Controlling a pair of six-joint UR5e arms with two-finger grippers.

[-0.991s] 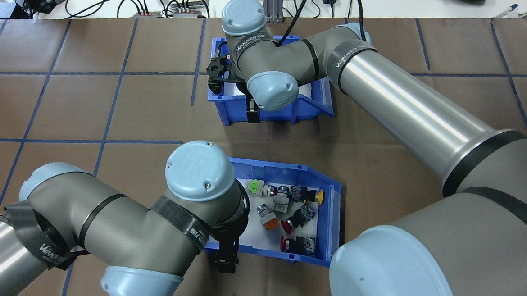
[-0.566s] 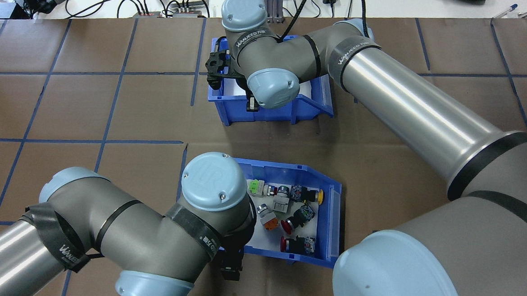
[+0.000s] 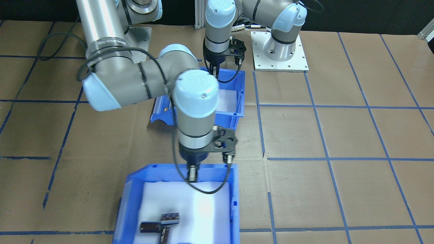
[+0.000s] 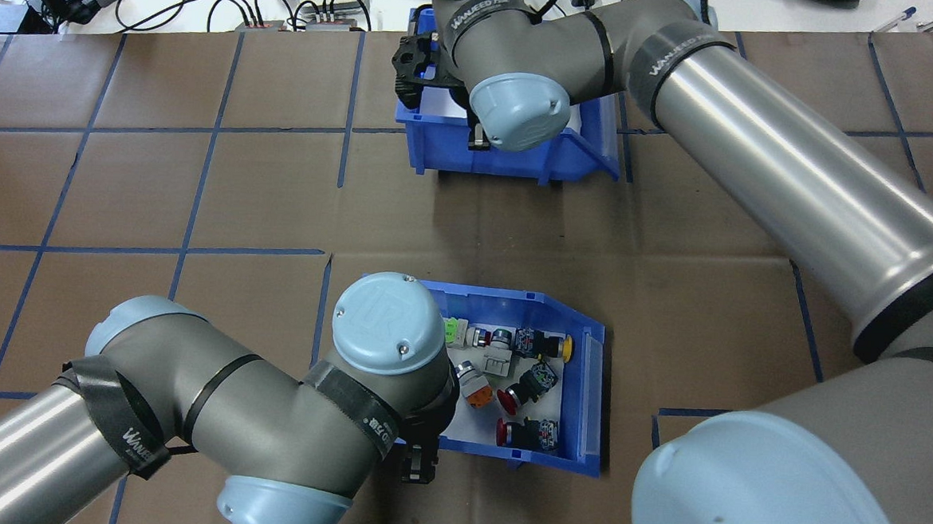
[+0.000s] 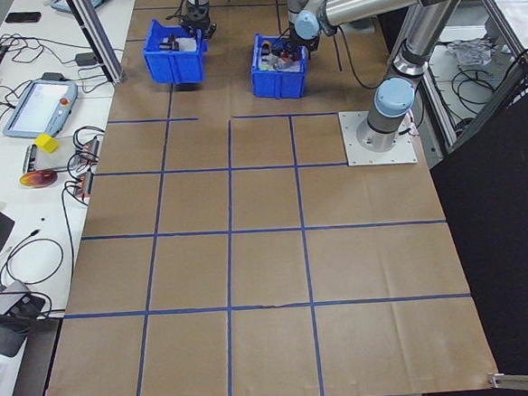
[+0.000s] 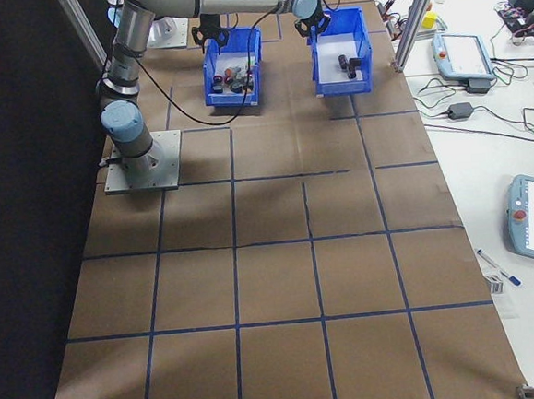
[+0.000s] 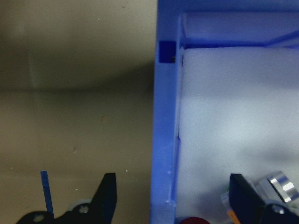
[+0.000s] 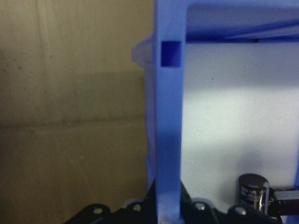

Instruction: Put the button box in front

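There are two blue bins on one line, as the overhead view shows them. The capacitor bin (image 4: 512,160) is at 12 o'clock by the far edge, and the button box (image 4: 587,396) is at 6 o'clock, close to the robot.

The right arm (image 4: 759,165) stretches out to the far bin. The left arm (image 4: 227,409) folds over the near one, probably so that each bin can be shifted by its own arm and the two can trade rows.

The right tool (image 3: 192,174) is clamped on the capacitor bin's wall, with the blue wall pinched between its fingers. The left tool (image 7: 170,196) straddles the button box's wall at about 7 o'clock on the box. Its fingers stand wide apart, one inside and one outside, and neither touches, so I judge the grasp is not yet made.

The left arm's wrist covers the box's 9 o'clock third. The right arm's wrist hides most of the far bin's inside from above. That bin is lifted. The push buttons (image 4: 508,376) show clearly, but the capacitors (image 3: 159,223) are partly cut off.
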